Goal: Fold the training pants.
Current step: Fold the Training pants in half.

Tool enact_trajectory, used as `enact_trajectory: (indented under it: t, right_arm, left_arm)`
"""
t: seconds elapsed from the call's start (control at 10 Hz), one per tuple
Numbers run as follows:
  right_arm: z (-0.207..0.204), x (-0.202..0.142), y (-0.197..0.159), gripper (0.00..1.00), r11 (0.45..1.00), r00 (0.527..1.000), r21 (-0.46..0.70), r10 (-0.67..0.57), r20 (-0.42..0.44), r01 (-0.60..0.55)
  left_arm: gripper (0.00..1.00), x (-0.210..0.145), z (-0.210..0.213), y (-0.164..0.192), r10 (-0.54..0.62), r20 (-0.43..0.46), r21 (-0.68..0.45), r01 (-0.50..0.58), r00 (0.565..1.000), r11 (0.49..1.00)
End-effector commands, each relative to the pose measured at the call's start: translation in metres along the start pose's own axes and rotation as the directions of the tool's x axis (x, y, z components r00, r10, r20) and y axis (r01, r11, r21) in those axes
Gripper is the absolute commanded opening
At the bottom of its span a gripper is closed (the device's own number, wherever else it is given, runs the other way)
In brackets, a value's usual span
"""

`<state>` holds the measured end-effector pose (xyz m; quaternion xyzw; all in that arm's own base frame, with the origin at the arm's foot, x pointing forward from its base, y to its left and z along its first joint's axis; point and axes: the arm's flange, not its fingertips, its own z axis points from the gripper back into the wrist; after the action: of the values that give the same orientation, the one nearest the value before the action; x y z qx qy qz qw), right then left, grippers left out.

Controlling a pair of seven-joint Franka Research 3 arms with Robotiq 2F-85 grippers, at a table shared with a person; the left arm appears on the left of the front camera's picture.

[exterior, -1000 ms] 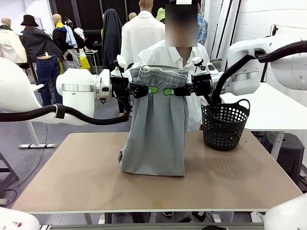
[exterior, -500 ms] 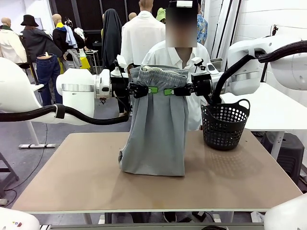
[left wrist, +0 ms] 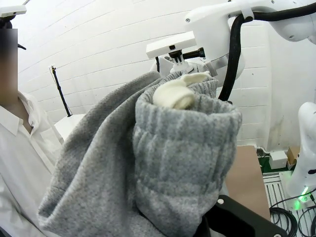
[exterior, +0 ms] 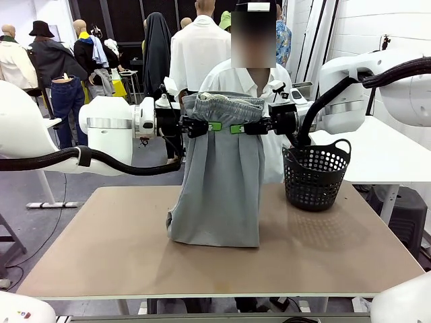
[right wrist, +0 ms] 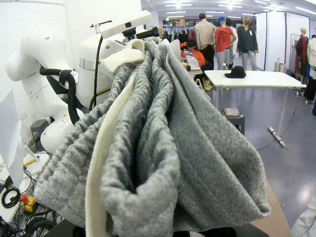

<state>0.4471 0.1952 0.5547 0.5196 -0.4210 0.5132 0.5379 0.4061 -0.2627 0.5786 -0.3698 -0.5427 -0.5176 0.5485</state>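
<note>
Right now the training pants (exterior: 219,182) hang upright between the two arms, their long axis vertical: the gathered waistband is at the top and the legs point straight down, with the leg ends hanging flat. The left gripper (exterior: 210,126) reaches in level from one side and the right gripper (exterior: 236,128) from the other, the two almost meeting just below the waistband; both sets of jaws are clamped tight on the grey fabric there. Above the jaws the waistband folds over, and the pale drawstring (exterior: 217,97) lies along its top edge. From the left wrist the elastic cuff of the waistband (left wrist: 182,148) fills the space just past the jaws, with a cream drawstring end on top. A black mesh basket (exterior: 315,173) stands on the desk beyond the right jaws, apart from the pants. A person in a white shirt (exterior: 229,77) stands behind the cloth.
</note>
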Motion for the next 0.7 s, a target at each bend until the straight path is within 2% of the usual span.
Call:
enact_trajectory:
  t: [0.0, 0.6]
  right_arm:
    - [-0.0005, 0.0005, 0.0001, 0.00, 1.000, 1.000, 0.000, -0.004, 0.010, 0.004]
    - [-0.0005, 0.0005, 0.0001, 0.00, 1.000, 1.000, 0.000, -0.004, 0.010, 0.004]
  left_arm:
    - [0.00, 0.0017, 0.0008, 0.0000, -0.003, 0.002, 0.002, 0.003, 1.000, 1.000]
    - [0.00, 0.0017, 0.0008, 0.0000, -0.003, 0.002, 0.002, 0.003, 1.000, 1.000]
